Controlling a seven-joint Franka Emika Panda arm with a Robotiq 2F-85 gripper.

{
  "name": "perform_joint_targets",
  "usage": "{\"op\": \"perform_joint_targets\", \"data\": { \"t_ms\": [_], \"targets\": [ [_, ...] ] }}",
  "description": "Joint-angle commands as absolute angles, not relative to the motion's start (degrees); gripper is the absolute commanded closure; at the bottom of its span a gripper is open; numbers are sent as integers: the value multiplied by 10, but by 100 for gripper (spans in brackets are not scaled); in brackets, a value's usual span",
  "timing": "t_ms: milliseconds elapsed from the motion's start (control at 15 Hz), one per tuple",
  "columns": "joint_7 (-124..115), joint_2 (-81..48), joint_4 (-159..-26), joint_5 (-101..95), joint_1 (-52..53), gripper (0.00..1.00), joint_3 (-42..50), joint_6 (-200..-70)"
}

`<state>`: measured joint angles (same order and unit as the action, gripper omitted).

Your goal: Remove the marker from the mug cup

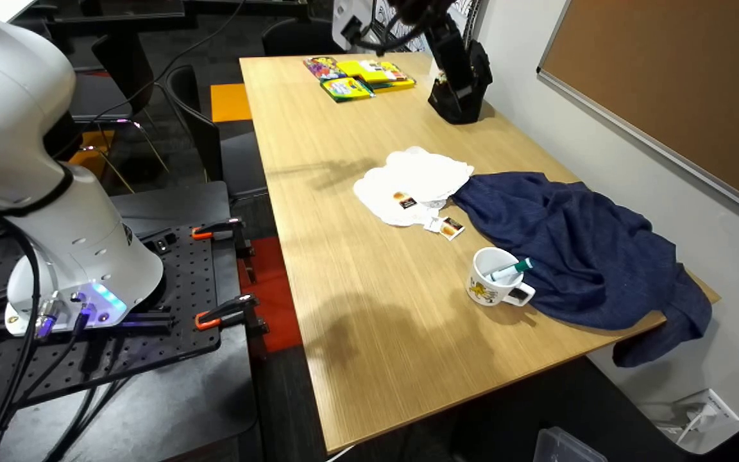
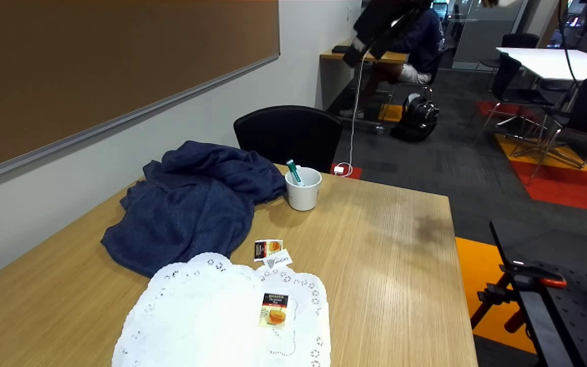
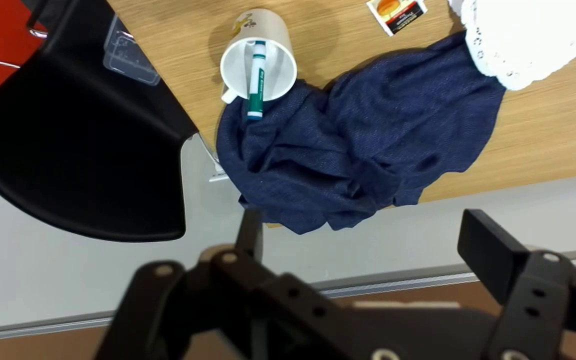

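The white mug cup stands upright on the table near its corner. It shows in an exterior view and in the wrist view. The marker is white with green ends and leans tilted inside the mug, its upper green end sticking out past the rim; it also shows in an exterior view and in the wrist view. My gripper is open and empty, its fingers wide apart. It is high above the table, apart from the mug, and shows in both exterior views.
A crumpled navy cloth lies beside the mug and hangs over the table edge. White doilies with tea packets lie nearby. Coloured boxes and a black object are at the far end. A wall with a brown board borders the table.
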<state>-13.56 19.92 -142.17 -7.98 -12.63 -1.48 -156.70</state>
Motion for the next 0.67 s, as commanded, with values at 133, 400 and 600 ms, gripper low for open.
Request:
{"op": "perform_joint_targets", "data": {
  "t_ms": [133,400,600],
  "targets": [
    [-199,106,-1422,-156,-182,0,-26,-1678],
    [-228,47,-1418,-204,-205,0,-22,-1729],
    [-207,49,-1422,-189,-198,0,-16,-1718]
  ]
}}
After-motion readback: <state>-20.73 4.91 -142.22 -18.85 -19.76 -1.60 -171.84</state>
